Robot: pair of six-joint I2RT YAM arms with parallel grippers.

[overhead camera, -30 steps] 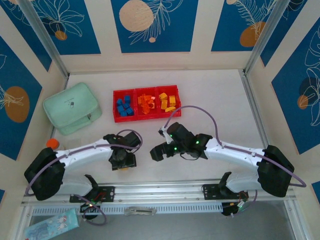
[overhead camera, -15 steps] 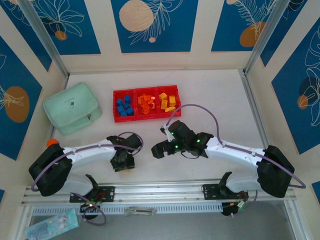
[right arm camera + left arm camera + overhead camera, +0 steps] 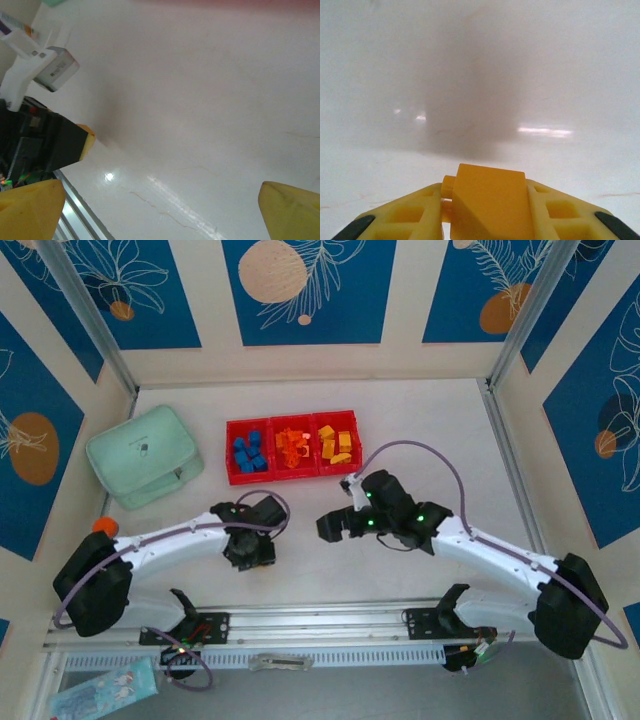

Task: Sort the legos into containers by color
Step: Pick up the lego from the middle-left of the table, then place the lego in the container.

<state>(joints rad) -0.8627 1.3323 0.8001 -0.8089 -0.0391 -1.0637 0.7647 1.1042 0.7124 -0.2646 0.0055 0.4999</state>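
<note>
The red tray lies at the back centre, its three compartments in a row. Blue legos fill the left one, orange legos the middle, yellow-orange legos the right. My left gripper hangs low over the table in front of the tray's left end. In the left wrist view the left gripper is shut on a yellow-orange brick. My right gripper is in front of the tray's right end. In the right wrist view the right gripper is wide open with nothing between its fingers.
A pale mint-green case lies at the left, beside the tray. A small round orange cap sits near the left arm's base. The side walls and the metal rail at the near edge bound the table.
The right arm has swung to the right and its gripper has moved up toward the tray. The left gripper has edged slightly toward the tray, and closed on the brick.
</note>
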